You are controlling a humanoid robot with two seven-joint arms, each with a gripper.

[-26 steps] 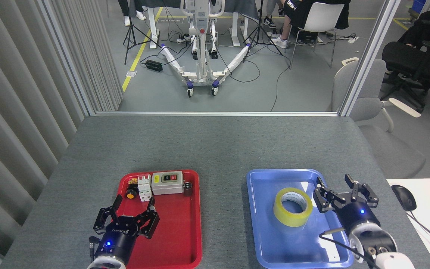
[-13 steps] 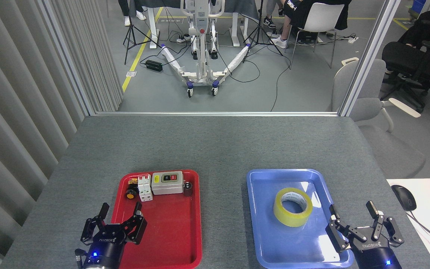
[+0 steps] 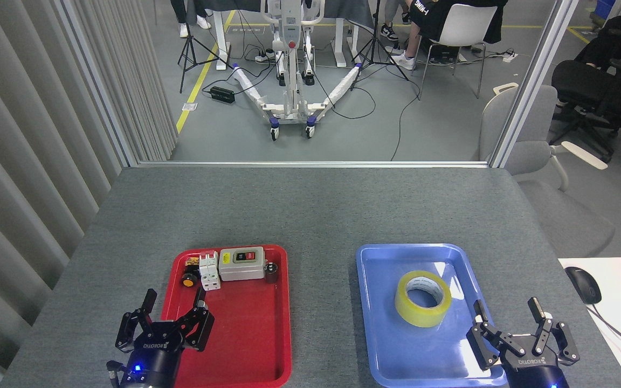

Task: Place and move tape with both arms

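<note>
The tape, a yellow roll with a white printed core, lies flat in the middle of the blue tray. My right gripper stands open at the tray's near right corner, a hand's width to the right of the roll and not touching it. My left gripper is open at the near left edge of the red tray, with nothing between its fingers.
At the back of the red tray sit a grey switch box, a white circuit breaker and small parts. A white desk with a mouse adjoins on the right. Grey slatted panels flank the table's left side.
Over the last second both grippers pulled back toward me, the right one away from the tape. In the last half second they barely shifted.
</note>
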